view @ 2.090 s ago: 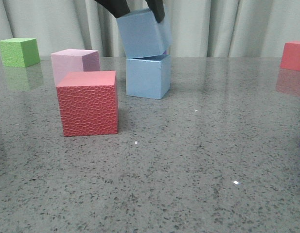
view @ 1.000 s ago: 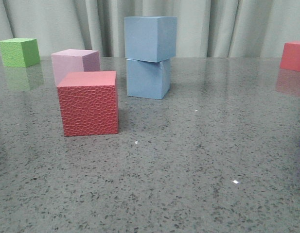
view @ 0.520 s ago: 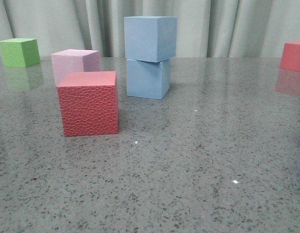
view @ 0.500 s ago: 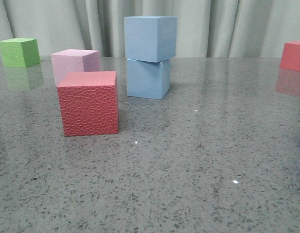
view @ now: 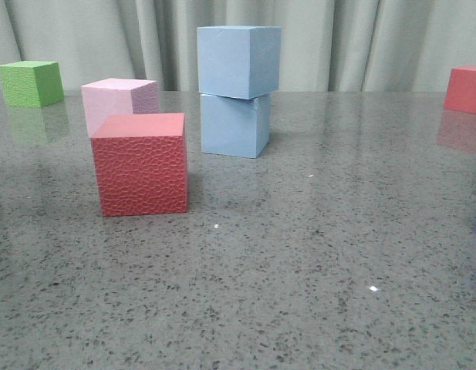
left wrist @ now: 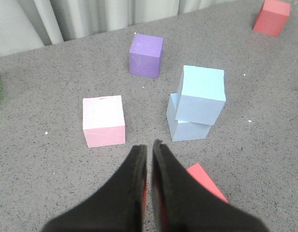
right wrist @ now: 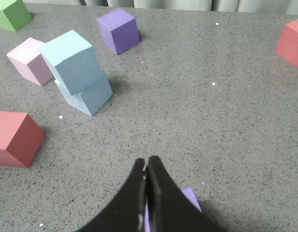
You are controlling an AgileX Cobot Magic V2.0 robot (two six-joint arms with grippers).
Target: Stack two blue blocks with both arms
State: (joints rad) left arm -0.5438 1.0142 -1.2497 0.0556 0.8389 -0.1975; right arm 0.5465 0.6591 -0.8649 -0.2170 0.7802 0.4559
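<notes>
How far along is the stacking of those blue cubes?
It looks finished: the upper blue block sits on the lower blue block, slightly twisted. Nothing is in hand; the left gripper and right gripper are drawn back, jaws closed and empty. Nothing appears left.

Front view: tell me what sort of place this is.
Probably a robot test bench rather than a home: a speckled grey stone-look tabletop backed by a plain pale curtain, holding only coloured cubes, including a red cube, a green cube and two stacked blue blocks.
</notes>
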